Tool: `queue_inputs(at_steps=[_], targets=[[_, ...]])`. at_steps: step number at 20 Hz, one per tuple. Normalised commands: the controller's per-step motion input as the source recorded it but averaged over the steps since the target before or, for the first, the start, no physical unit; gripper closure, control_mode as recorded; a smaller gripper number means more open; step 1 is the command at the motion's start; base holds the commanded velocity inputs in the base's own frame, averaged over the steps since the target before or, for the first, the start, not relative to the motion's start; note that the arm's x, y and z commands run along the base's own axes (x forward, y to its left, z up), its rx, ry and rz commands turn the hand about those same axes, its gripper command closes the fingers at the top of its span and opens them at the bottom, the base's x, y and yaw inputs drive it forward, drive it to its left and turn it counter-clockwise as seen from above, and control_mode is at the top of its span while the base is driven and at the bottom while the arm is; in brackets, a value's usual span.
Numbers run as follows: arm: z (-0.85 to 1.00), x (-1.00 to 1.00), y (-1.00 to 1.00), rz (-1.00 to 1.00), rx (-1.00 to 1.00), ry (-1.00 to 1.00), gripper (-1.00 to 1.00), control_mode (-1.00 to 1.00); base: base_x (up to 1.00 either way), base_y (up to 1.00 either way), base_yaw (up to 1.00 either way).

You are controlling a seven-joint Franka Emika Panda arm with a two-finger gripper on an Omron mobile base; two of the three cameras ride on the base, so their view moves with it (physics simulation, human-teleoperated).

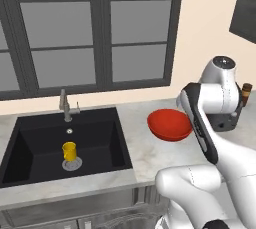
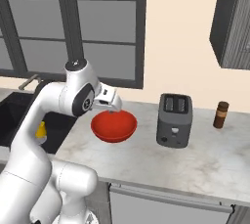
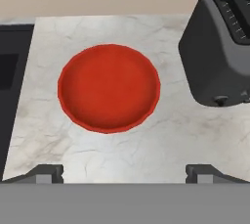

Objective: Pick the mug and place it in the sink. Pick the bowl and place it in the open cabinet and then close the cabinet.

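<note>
The yellow mug point(image 1: 69, 151) stands upright in the black sink point(image 1: 30, 143), by the drain; in the right base view the mug point(image 2: 41, 130) peeks out behind my arm. On the marble counter right of the sink sits the red bowl point(image 1: 169, 124) point(image 2: 114, 126). My gripper point(image 3: 124, 171) hangs above the bowl point(image 3: 108, 88), open, with nothing between its fingers and its tips less far apart than the bowl is wide. High on the wall to the right hangs the cabinet point(image 2: 234, 22).
A dark toaster point(image 2: 174, 120) point(image 3: 219, 47) stands just right of the bowl, and a brown grinder point(image 2: 221, 115) further right. The grey faucet point(image 1: 65, 105) rises behind the sink under a large window. The counter's front edge runs below the bowl.
</note>
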Motion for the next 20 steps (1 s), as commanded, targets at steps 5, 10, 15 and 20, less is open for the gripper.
queue_inputs(at_steps=[5, 10, 15, 20], targets=[[-0.02, 0.06, -0.36, -0.21, 0.00, 0.06, -1.00, -1.00, 0.00, 0.00, 0.00], [-0.11, 0.00, -0.18, -0.33, 0.02, 0.15, -1.00, -1.00, 0.00, 0.00, 0.00], [-0.19, 0.00, -0.20, -0.19, 0.10, 0.06, -1.00, -1.00, 0.00, 0.00, 0.00], [-0.30, 0.00, -0.05, -0.02, 0.11, 0.00, -1.00, -1.00, 0.00, 0.00, 0.00]])
